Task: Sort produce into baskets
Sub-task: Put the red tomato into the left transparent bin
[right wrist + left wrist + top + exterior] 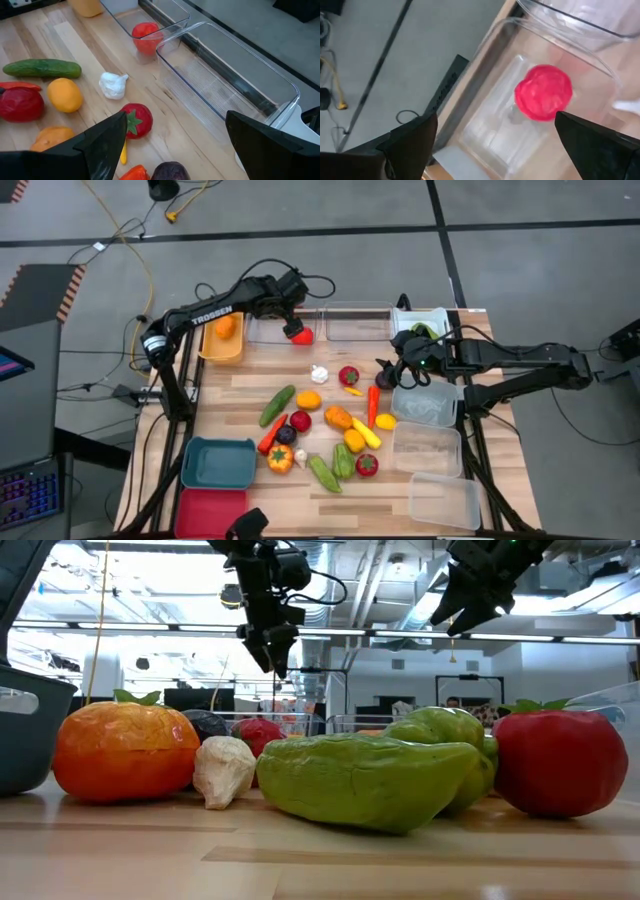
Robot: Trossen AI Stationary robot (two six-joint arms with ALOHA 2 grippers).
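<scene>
From above, the left gripper (292, 308) is hanging over the clear bin (270, 327) at the far edge of the table (240, 395), and a red fruit (300, 335) is lying in that bin's corner just below it; the orange-yellow bin (222, 345) beside the clear bin is holding an orange piece (225, 326). The right gripper (400, 368) is hovering on the other side of the clear bin, past a second clear bin (357, 322), above the white garlic (320, 374) and a red tomato (348, 375) at the edge of the produce pile (325, 430), with the teal bin (218, 463) and red bin (210, 511) sitting side by side at the near side. At table level, both grippers are hanging high above the produce, the left gripper (272, 640) with its fingers pointing down and open, the right gripper (470, 605) with its fingers spread. Past the left wrist, the left fingers (407, 142) are standing wide apart with nothing between them, and the red fruit (543, 92) is resting inside the clear bin (490, 130). Past the right wrist, the right fingers (100, 142) are also standing apart and empty, and the red fruit (145, 37) is showing in the clear bin (165, 25), with the garlic (113, 85), the tomato (136, 120) and a cucumber (42, 68) lying on the wood nearer than it.
</scene>
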